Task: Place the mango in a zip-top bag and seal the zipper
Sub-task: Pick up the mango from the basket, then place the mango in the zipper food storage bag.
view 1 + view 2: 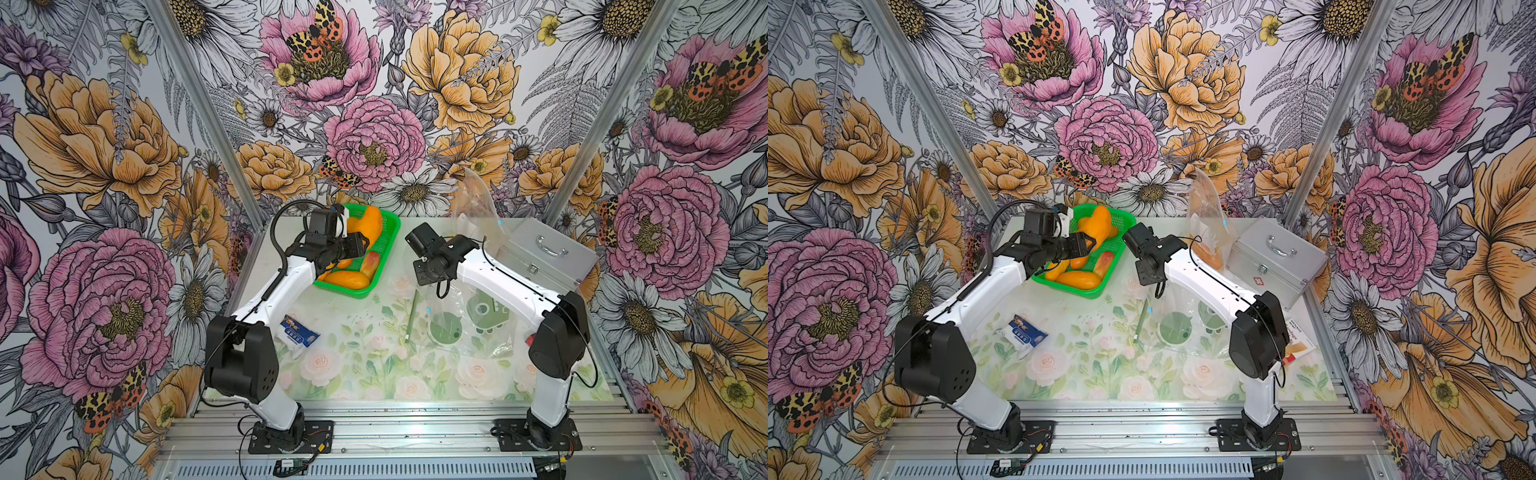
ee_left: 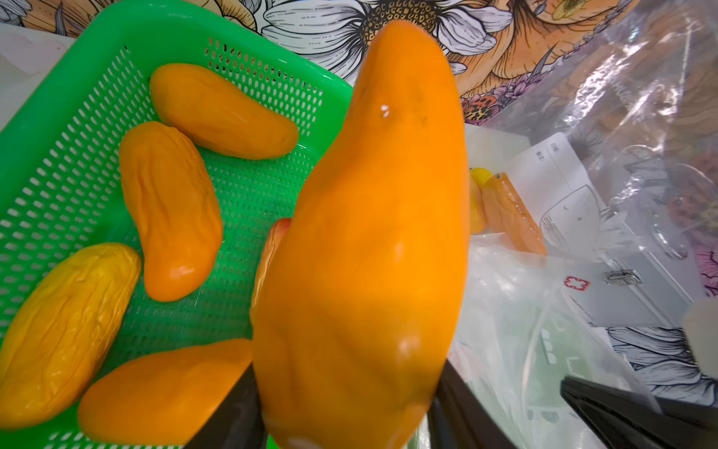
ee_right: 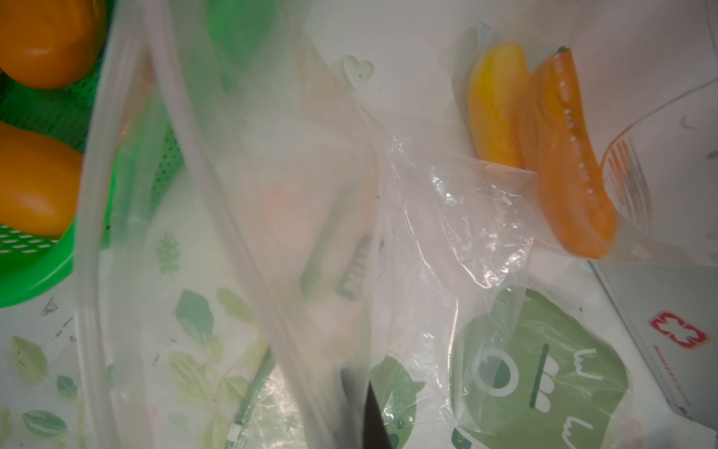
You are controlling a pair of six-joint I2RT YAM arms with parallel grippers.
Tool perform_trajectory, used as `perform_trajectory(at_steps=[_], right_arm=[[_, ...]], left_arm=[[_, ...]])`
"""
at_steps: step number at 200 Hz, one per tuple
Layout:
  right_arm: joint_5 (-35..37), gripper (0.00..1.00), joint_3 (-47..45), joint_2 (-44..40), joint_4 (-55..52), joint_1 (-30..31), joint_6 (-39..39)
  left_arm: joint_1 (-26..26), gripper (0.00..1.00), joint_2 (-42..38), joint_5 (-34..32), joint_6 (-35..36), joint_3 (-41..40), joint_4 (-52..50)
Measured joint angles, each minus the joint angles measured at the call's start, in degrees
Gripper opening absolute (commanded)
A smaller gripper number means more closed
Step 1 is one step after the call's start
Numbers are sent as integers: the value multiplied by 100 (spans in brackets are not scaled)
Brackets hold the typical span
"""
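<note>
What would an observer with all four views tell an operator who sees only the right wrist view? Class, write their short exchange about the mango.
Operator: I see mostly clear bag film. Has the left gripper got a mango?
Observer: Yes, it is shut on an orange mango, held over the green basket.
Operator: I see only two fruits in that basket. How many lie there?
Observer: Five mangoes: four orange-yellow and one reddish, half hidden behind the held one.
</note>
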Motion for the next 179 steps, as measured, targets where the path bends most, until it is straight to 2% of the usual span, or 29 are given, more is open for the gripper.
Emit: perform_trajectory(at_steps=[30, 70, 119, 179], right_arm=[[-33, 0, -118, -61, 229, 0, -68], [-131, 0, -313, -94, 527, 15, -162], [-149, 0, -562, -260, 739, 85, -308], [-125, 0, -678, -295, 809, 179, -450]], left_arm=[[-48, 0, -1224, 463, -503, -754, 11], [-358, 0, -2221, 1207, -1169, -1276, 59], [-841, 0, -2422, 1856, -2146, -1912, 31], [-970, 0, -2363, 1993, -2739, -2306, 35]])
